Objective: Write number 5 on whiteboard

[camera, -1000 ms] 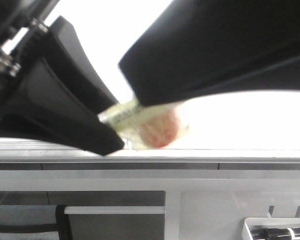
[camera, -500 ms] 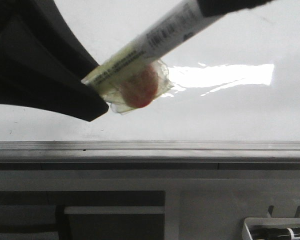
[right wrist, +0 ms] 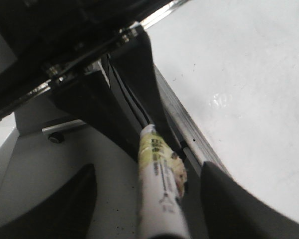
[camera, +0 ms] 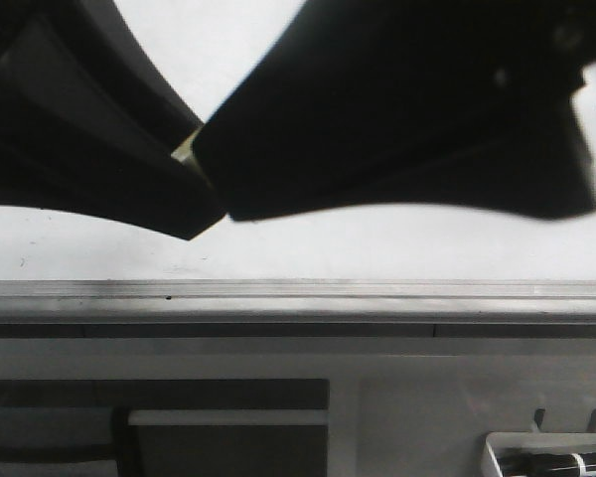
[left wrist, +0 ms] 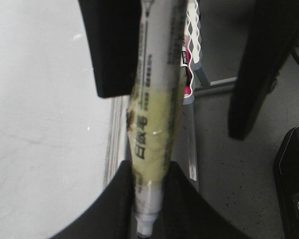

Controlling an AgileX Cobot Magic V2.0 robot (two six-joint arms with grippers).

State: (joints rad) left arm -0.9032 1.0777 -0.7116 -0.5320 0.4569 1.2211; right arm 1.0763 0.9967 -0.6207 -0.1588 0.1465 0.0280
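Whiteboard point(camera: 377, 248) lies flat under both tools. Since the earlier frame the right tool point(camera: 397, 119) has covered the marker point(left wrist: 154, 129), which the left tool point(left wrist: 149, 199) clenches; right tool's fingers stand spread.

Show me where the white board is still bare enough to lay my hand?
The bare strip of whiteboard lies between the grippers above and the grey edge strip below. It is crowded where both grippers meet on the marker.
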